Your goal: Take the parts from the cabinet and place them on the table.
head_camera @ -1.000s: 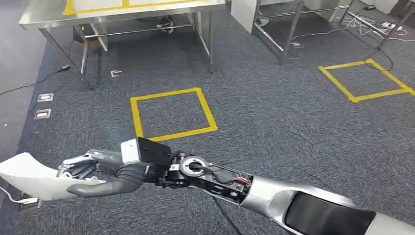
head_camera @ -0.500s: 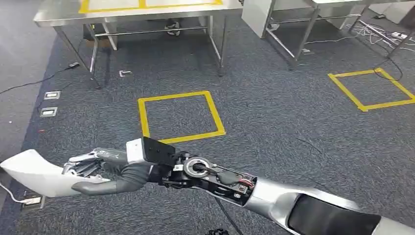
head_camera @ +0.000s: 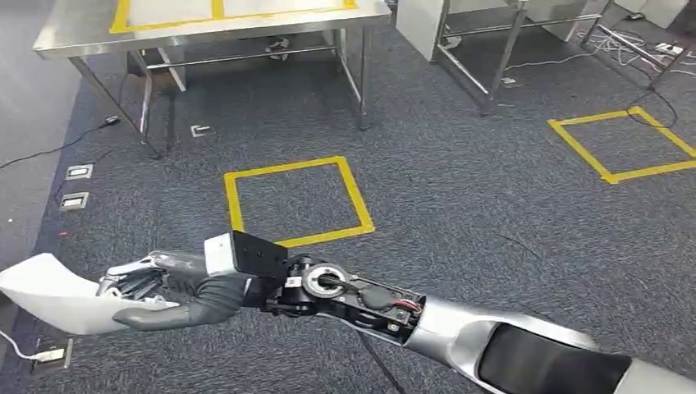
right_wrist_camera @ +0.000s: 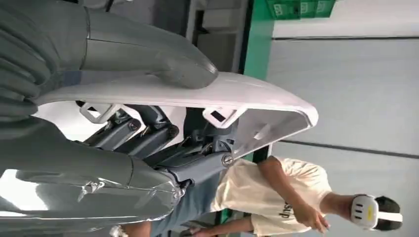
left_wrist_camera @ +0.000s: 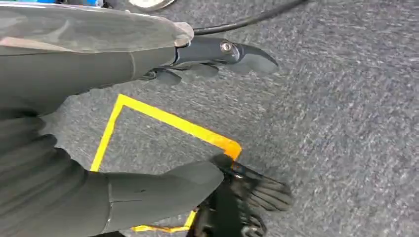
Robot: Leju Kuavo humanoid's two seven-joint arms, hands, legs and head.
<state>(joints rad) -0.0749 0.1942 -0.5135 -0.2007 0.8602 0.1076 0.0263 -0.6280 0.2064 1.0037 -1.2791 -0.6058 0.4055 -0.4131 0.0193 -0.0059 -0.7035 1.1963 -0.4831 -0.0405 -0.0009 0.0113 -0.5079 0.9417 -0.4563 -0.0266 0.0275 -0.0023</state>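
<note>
**White part in hand, table ahead**

The right hand (head_camera: 168,289) holds the white part (head_camera: 49,294), thumb laid over its smooth face and the darker fingers (right_wrist_camera: 148,131) curled against the ribbed underside, so the thin shell is clamped flat and is unlikely to swing while carried. The arm reaches across the body, keeping the part out over the carpet (head_camera: 460,189). The left hand (left_wrist_camera: 217,197) hangs low above a taped corner, fingers loosely apart, holding nothing. Beyond the yellow floor square (head_camera: 295,199) stands the steel table (head_camera: 246,23), its top marked with yellow tape, probably the drop spot; it is well apart from the part. A person (right_wrist_camera: 276,192) stands behind it.
</note>
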